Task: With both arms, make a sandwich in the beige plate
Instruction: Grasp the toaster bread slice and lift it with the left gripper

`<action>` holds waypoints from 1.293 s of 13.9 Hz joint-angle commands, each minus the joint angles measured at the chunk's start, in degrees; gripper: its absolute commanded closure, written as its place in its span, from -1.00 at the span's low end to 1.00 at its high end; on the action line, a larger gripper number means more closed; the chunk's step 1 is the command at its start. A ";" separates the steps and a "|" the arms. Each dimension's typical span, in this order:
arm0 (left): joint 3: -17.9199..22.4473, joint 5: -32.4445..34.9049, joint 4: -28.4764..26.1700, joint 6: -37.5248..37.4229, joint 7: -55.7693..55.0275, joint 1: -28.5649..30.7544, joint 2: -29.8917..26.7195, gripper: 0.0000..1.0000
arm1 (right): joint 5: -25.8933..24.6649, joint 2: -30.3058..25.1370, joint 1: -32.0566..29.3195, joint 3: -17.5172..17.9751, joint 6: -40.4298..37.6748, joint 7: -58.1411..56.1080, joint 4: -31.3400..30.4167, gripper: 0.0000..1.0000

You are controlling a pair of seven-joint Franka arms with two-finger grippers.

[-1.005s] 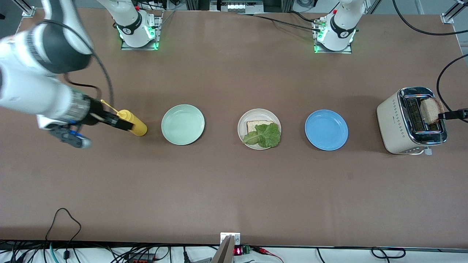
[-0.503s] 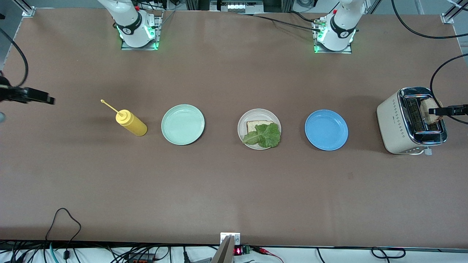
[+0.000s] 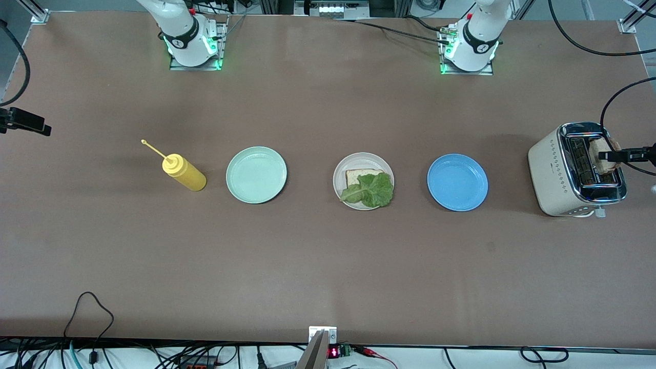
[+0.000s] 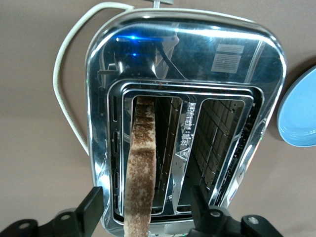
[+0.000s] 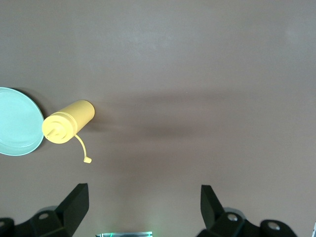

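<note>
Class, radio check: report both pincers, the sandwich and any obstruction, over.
Left pincer astride bread slice in toaster. Right pincer open, waiting at table's end. Bread and lettuce on beige plate. Nothing in the way.

The round beige plate [image 3: 339, 173] sits mid-table holding a flat bread slice [image 3: 356, 176] under a ruffled green lettuce leaf [image 3: 370, 190], while the second brown-crusted slice [image 4: 140, 177] stands upright in the toaster [image 3: 551, 171] slot.

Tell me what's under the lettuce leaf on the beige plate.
Under the lettuce leaf lies one bread slice on the beige plate; only its edge farthest from the front camera shows. The rest is covered.
</note>
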 commanded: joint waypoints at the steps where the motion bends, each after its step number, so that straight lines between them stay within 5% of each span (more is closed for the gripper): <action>1: -0.44 0.82 0.15 -0.43 1.02 1.05 0.44 -0.31 | 0.40 -1.13 -0.46 0.98 -0.85 -0.46 -0.12 -1.00; 7: -0.44 0.91 0.41 -2.01 3.91 1.22 0.35 0.72 | 0.83 -1.30 2.95 -1.72 -1.55 -0.19 -0.12 -1.00; 10: -0.44 0.91 2.16 -2.10 8.65 1.14 -0.08 0.91 | 0.83 -1.82 9.89 -7.96 -1.90 -0.19 -0.12 -1.00; 18: -1.84 0.12 17.80 -24.23 11.57 0.53 -0.70 0.90 | 0.30 -2.44 13.34 -7.28 -2.95 3.39 -0.21 -1.00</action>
